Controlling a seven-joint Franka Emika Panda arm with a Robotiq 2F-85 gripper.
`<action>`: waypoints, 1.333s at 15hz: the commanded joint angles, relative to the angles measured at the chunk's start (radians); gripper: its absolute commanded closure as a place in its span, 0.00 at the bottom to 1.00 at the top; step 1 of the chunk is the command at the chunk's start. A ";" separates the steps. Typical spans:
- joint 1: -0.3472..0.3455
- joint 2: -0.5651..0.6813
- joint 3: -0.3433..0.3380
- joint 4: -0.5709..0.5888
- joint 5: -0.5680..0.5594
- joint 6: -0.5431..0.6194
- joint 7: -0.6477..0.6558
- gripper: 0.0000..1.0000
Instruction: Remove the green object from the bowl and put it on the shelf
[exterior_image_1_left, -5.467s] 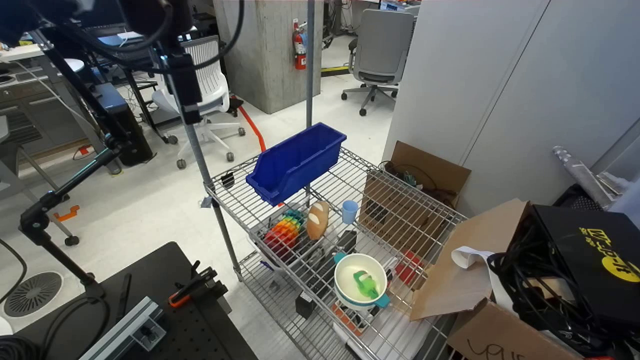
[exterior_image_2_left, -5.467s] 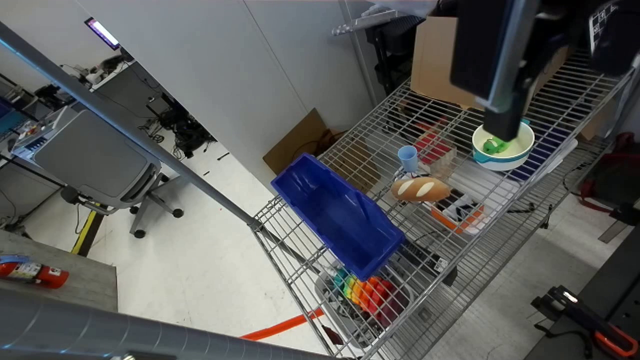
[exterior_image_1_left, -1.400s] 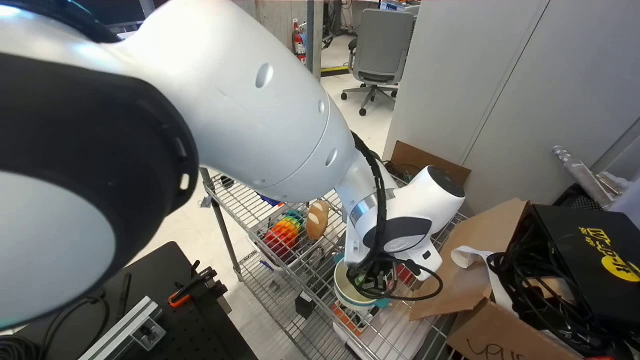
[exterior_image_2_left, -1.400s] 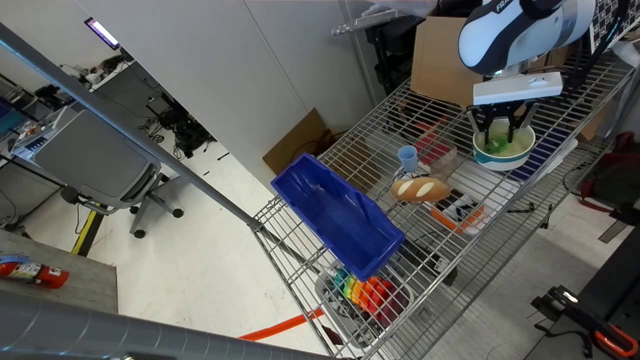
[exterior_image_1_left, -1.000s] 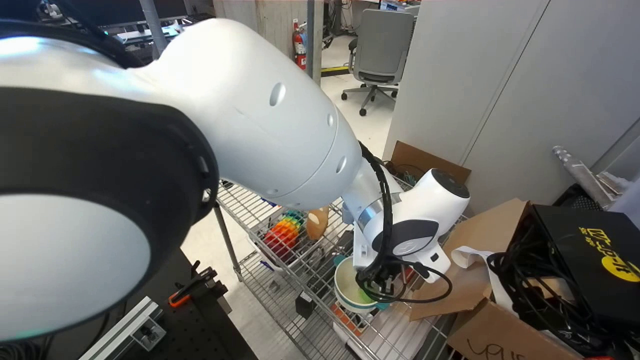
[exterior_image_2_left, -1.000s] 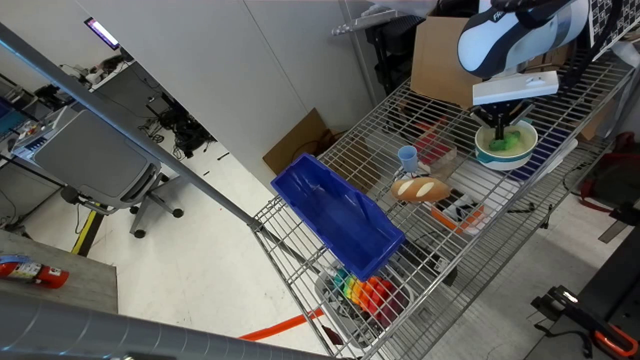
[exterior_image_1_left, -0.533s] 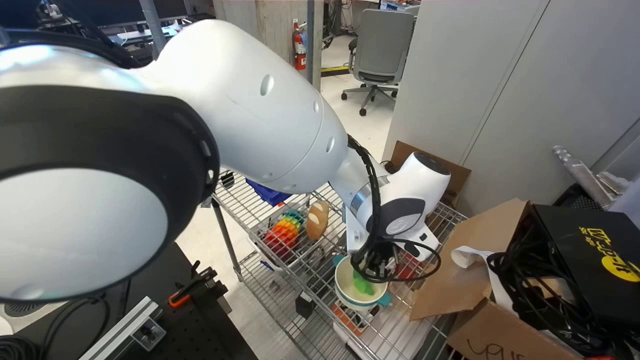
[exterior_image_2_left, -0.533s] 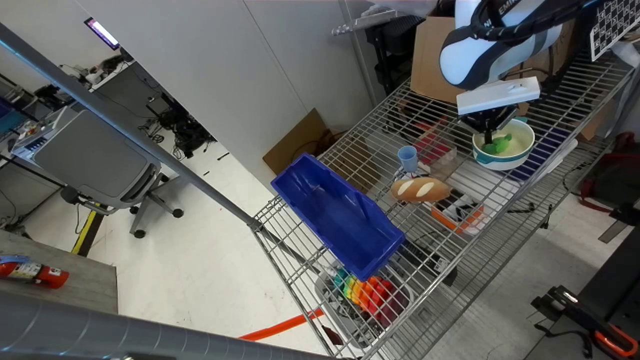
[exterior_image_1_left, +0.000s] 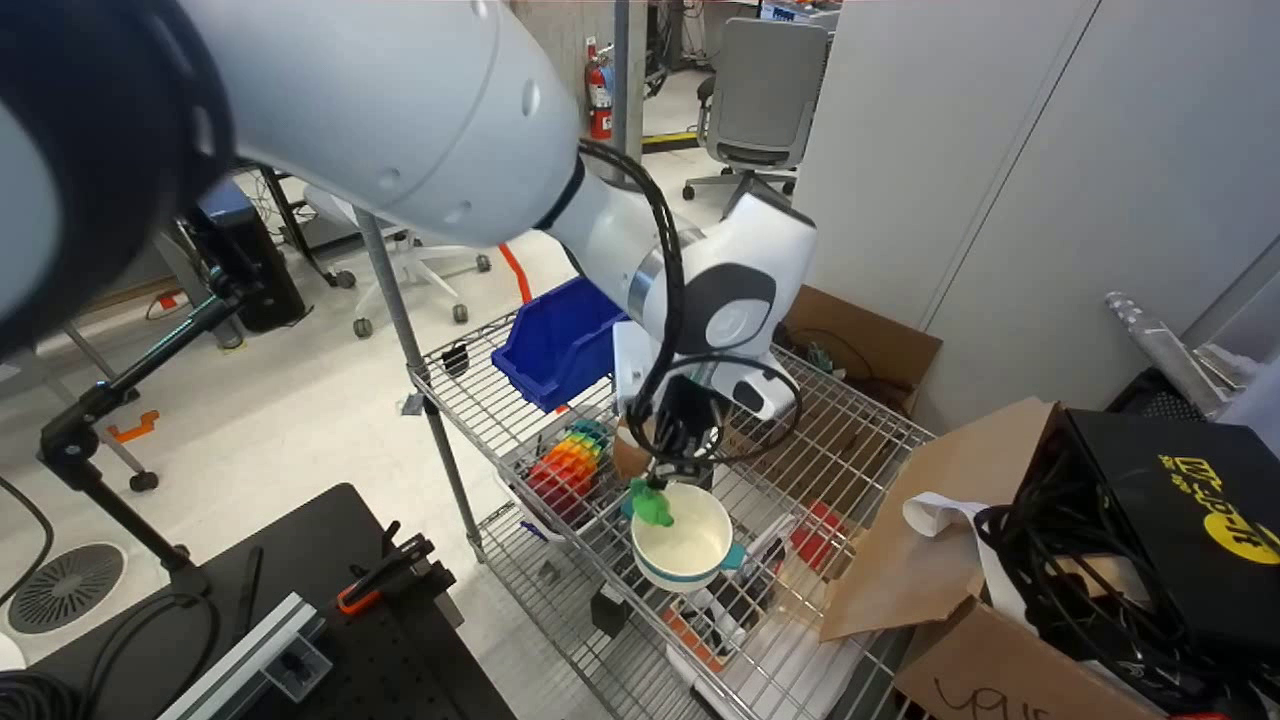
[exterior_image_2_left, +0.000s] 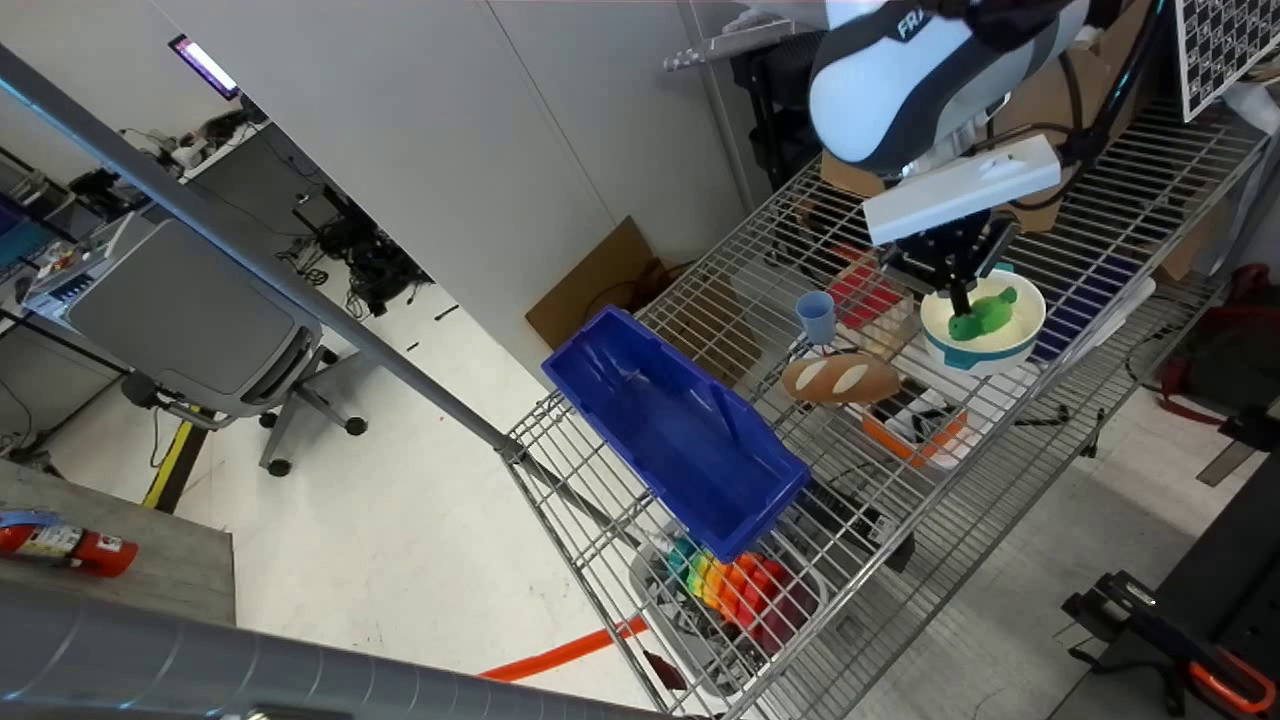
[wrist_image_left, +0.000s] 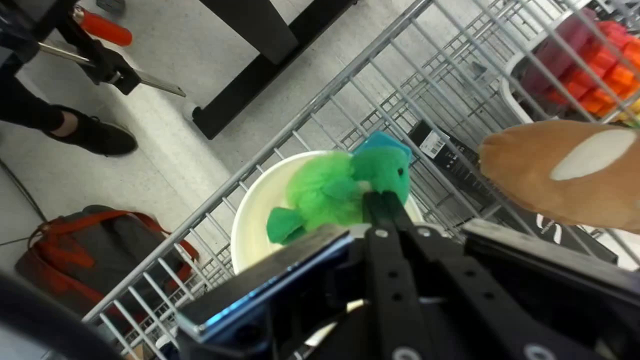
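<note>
- Two tips of the gripper (wrist_image_left: 382, 196) stood close together, clamped on the green object (wrist_image_left: 325, 190) by its head; the pinched spot itself was hidden.
- The green object was over the bowl (exterior_image_1_left: 700, 545), its head overlapping the rim; whether it touched, I could not tell.
- On the wire shelf (wrist_image_left: 215, 200), a brown loaf (wrist_image_left: 560, 172) was cut off by the wrist view's edge.
- Farther down, the wire shelf partly hid a bag (wrist_image_left: 105, 262), and a person's leg (wrist_image_left: 30, 107) was cropped.
</note>
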 joint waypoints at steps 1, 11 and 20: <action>0.018 -0.208 0.008 -0.109 -0.037 -0.021 0.038 1.00; -0.123 -0.033 0.076 0.295 0.202 0.211 0.015 1.00; -0.145 0.431 0.045 0.663 0.126 0.306 0.075 1.00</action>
